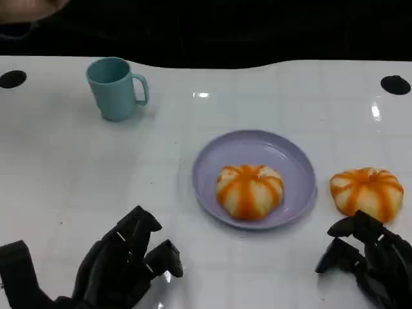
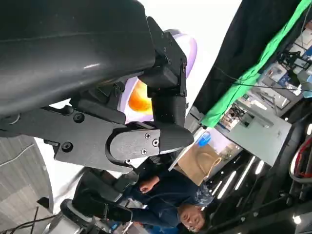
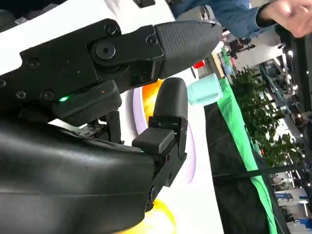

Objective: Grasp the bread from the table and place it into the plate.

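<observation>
One round white bread with orange stripes [image 1: 367,191] lies on the white table to the right of the lavender plate [image 1: 296,161]. A second, similar bread [image 1: 250,190] sits inside the plate. My right hand [image 1: 372,257] is just in front of the table bread, fingers apart and holding nothing, fingertips close to its near edge. My left hand [image 1: 125,264] hovers above the table at the front left, also holding nothing. In the right wrist view my right hand [image 3: 97,122] has the plate rim [image 3: 140,114] beyond its fingers. In the left wrist view my left hand [image 2: 97,73] fronts the plate [image 2: 191,48].
A teal mug [image 1: 117,87] stands at the back left of the table. Two black round holes [image 1: 395,84] mark the far corners. A person [image 2: 170,200] in dark blue sits beyond the far edge. Bare table lies between my hands.
</observation>
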Available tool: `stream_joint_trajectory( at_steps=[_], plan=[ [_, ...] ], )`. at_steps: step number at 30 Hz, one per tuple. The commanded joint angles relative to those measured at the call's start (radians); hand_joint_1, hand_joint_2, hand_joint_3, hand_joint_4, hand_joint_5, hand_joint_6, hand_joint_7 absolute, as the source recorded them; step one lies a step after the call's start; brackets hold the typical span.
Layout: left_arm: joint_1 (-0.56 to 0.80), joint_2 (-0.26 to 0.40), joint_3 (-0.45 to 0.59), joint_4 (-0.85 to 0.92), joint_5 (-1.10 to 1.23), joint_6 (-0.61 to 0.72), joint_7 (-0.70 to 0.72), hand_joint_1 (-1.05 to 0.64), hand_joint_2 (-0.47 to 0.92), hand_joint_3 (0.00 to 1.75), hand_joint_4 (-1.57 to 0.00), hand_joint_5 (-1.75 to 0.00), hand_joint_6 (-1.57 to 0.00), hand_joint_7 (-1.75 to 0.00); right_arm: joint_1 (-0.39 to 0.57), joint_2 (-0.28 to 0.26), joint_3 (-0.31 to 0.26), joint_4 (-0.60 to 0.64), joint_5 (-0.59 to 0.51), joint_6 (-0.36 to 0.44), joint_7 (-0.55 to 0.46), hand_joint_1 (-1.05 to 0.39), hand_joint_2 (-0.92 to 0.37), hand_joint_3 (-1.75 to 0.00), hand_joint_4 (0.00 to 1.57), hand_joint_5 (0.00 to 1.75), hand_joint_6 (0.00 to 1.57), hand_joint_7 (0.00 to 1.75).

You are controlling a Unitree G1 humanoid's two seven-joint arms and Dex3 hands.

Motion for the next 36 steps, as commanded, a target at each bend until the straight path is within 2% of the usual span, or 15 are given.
stream_joint_trajectory(
  at_steps=[1, 24, 28, 36],
  plan=[
    [-0.002, 0.013, 0.008, 0.007, -0.002, -0.015, -0.020, -0.53, 0.92, 0.37, -0.77, -1.75, -0.51, -1.75, -0.005, -0.019, -0.009, 0.010, 0.005, 0.009, 0.009, -0.55, -0.92, -0.25, 0.61, 1.52, 0.54, 1.24],
    [-0.008, 0.008, 0.012, 0.011, 0.003, -0.005, -0.009, -0.52, 0.92, 0.37, -0.76, -1.75, -0.48, -1.75, -0.012, -0.017, -0.013, 0.022, -0.001, 0.009, -0.003, -0.55, -0.92, -0.25, 0.63, 1.52, 0.55, 1.22],
    [-0.013, 0.011, 0.014, 0.014, 0.008, -0.008, -0.004, -0.52, 0.92, 0.37, -0.77, -1.75, -0.50, -1.75, -0.020, -0.014, -0.010, 0.036, -0.008, -0.013, -0.002, -0.56, -0.92, -0.25, 0.63, 1.52, 0.55, 1.23],
    [-0.016, -0.001, 0.014, 0.011, 0.015, -0.020, 0.004, -0.52, 0.92, 0.38, -0.77, -1.75, -0.50, -1.75, -0.028, -0.019, -0.014, 0.042, -0.003, 0.002, -0.010, -0.56, -0.92, -0.25, 0.63, 1.53, 0.56, 1.23]
  ],
)
